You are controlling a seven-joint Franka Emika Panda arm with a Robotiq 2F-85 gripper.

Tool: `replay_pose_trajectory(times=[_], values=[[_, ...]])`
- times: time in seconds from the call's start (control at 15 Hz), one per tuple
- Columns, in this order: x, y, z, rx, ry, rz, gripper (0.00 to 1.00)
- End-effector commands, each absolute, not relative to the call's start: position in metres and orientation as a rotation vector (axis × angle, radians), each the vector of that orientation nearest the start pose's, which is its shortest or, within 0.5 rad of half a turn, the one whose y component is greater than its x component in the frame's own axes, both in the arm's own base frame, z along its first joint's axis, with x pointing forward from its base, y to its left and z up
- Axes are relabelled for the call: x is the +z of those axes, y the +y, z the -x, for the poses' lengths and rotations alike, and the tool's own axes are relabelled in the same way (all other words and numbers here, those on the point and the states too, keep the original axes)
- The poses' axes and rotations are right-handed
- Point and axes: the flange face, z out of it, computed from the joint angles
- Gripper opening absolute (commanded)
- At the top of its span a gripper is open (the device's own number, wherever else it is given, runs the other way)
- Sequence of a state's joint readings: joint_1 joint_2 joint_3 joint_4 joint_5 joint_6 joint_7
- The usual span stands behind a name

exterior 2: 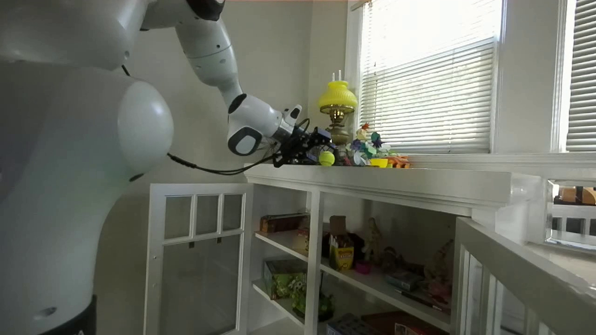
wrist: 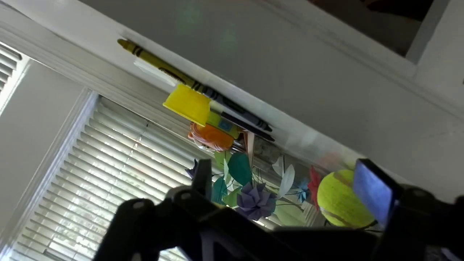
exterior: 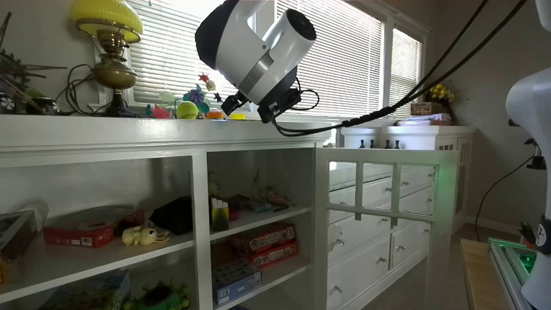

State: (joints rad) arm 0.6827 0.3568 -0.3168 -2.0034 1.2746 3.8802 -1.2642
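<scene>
My gripper (exterior: 247, 111) is open and empty above the white cabinet top, tilted. In the wrist view the gripper (wrist: 290, 186) has its fingers wide apart. A yellow-green tennis ball (wrist: 344, 199) appears beside the right finger, partly covered by it; contact cannot be told. The ball rests on the cabinet top in both exterior views (exterior: 187, 110) (exterior 2: 326, 158). Paper flowers (wrist: 256, 201) with leaves show between the fingers, farther back. A yellow cup (wrist: 189, 104), an orange toy (wrist: 212, 137), a yellow crayon (wrist: 156, 61) and a grey crayon (wrist: 235, 107) lie along the top.
A brass lamp (exterior: 114, 75) with a yellow shade stands on the cabinet top (exterior: 129, 133) before the blinds. Glass-paned doors (exterior: 445, 189) (exterior 2: 198, 237) stand open. The shelves hold boxes (exterior: 94, 226) and a plush toy (exterior: 144, 236). Black cables (exterior: 370, 116) hang from the arm.
</scene>
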Motion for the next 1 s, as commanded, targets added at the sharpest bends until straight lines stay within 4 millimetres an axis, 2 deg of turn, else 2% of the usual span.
replay_pose_trajectory(times=[0.0, 0.13, 0.27, 0.47, 0.67, 0.93], values=[[0.414, 0.114, -0.519, 1.377, 0.214, -2.245, 1.00], [0.404, 0.121, -0.514, 1.390, 0.244, -2.291, 1.00], [0.397, 0.125, -0.521, 1.433, 0.260, -2.347, 1.00], [0.380, 0.118, -0.544, 1.474, 0.262, -2.426, 1.00], [0.356, 0.093, -0.570, 1.465, 0.254, -2.496, 1.00], [0.328, 0.071, -0.579, 1.412, 0.225, -2.557, 1.00]])
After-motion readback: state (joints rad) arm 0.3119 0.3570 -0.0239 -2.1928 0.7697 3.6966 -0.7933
